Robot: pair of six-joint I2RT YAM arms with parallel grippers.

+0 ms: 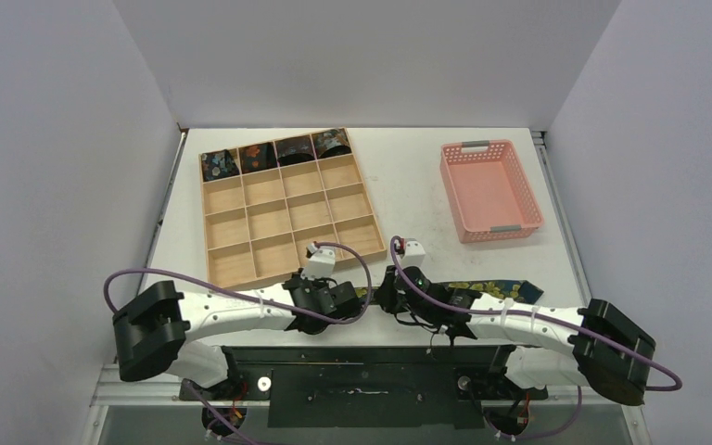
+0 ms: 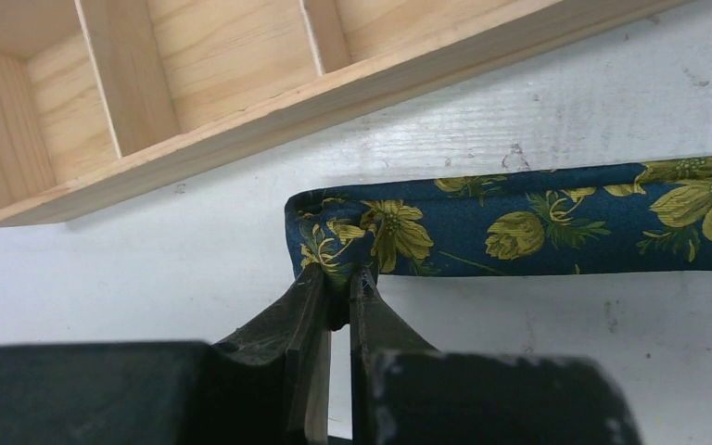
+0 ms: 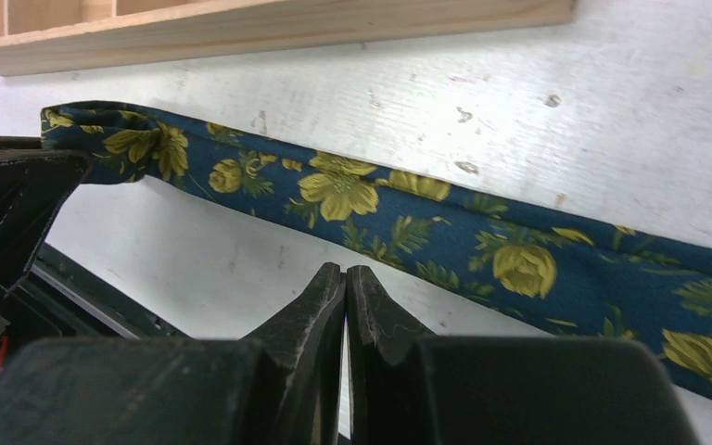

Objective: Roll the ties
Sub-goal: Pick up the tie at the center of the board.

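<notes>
A long navy tie with yellow flowers lies flat along the near table edge, running left to right. Its left end is folded over. My left gripper is shut on that folded end of the tie. My right gripper is shut with nothing in it, its tips just short of the near edge of the tie. In the top view the two grippers sit close together, left and right. Several rolled ties fill the back row of the wooden tray.
The wooden compartment tray stands at the back left; its front wall lies just beyond the tie. A pink plastic basket sits at the back right. Both arms lie low along the near edge.
</notes>
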